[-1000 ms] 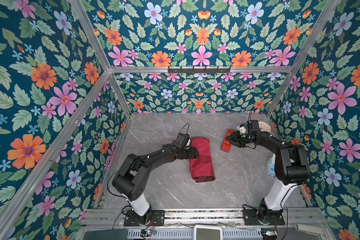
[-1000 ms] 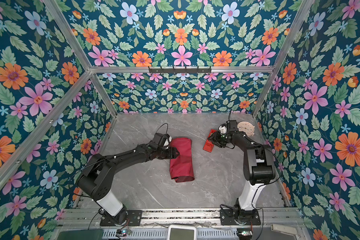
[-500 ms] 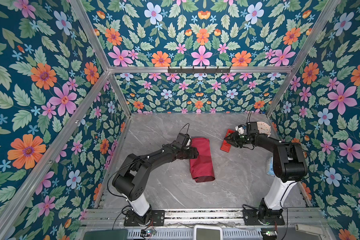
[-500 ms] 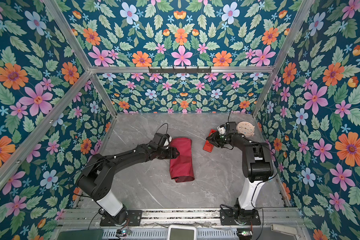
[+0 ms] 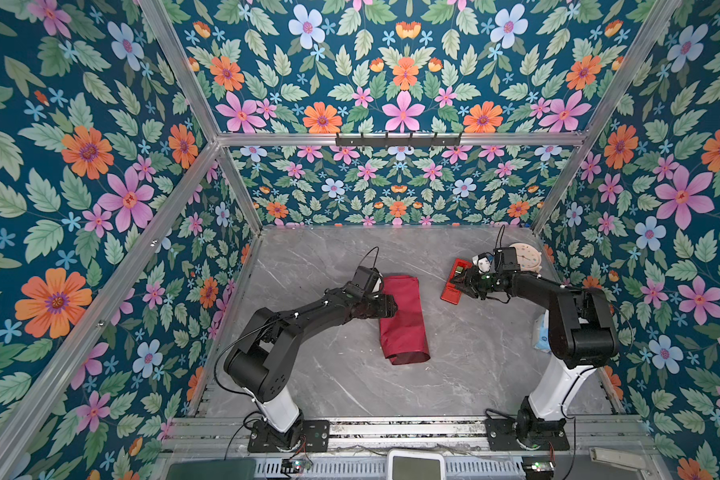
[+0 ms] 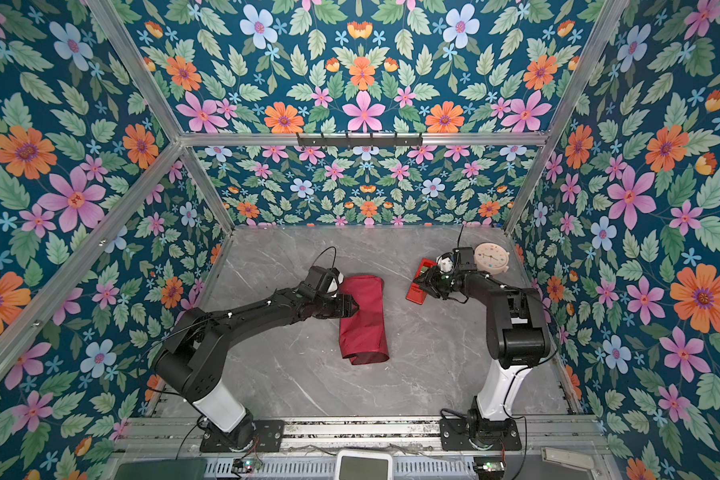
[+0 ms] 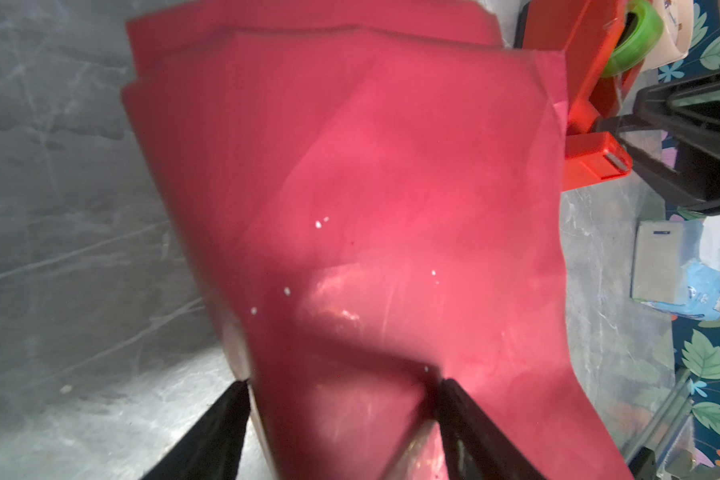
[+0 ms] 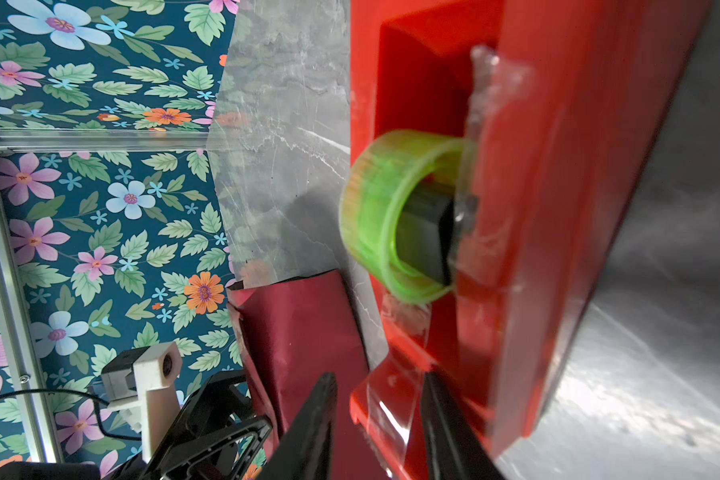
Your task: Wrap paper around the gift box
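Centrally on the desk [image 5: 474, 374] we see the maroon paper [image 5: 404, 320] rolled into a loose, creased tube; left tool [image 7: 341, 386] clamps it wide-jawed, right tool [image 8: 377, 399] narrowly straddles the red tape dispenser [image 8: 558, 208], grip unclear.

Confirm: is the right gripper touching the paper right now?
No: in a top view the right gripper is at the red tape dispenser, with grey table showing between it and the paper.
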Motion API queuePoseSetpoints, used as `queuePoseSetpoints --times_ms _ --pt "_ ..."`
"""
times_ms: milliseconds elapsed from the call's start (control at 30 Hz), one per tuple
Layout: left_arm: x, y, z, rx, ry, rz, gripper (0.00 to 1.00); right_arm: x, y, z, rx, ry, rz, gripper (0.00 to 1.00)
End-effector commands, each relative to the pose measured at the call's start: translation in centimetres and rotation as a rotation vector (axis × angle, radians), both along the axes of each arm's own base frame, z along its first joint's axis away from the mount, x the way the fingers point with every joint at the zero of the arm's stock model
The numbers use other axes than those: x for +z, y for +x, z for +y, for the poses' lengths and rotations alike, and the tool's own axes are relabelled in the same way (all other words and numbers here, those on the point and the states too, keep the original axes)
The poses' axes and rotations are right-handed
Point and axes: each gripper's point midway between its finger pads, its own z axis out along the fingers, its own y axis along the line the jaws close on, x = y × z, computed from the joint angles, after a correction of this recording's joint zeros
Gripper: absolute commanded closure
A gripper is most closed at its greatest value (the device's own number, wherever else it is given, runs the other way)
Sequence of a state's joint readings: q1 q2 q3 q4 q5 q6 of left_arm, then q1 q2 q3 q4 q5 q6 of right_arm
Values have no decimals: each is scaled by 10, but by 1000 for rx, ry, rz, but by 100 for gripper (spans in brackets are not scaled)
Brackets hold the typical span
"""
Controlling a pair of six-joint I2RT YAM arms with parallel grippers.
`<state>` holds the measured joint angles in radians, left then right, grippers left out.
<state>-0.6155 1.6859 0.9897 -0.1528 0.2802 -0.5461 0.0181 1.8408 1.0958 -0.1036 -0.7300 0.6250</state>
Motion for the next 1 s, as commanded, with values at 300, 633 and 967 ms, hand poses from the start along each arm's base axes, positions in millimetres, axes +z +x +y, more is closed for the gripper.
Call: queuePoseSetpoints --times_ms 300,633,967 --pt "-29 -15 35 39 187 69 27 -22 -6 -3 -50 8 63 66" --pt "-27 -15 34 38 183 66 27 -25 -4 -2 -62 32 69 70" --pt "-28 -15 35 36 187 63 27 -20 -2 0 -71 59 56 78"
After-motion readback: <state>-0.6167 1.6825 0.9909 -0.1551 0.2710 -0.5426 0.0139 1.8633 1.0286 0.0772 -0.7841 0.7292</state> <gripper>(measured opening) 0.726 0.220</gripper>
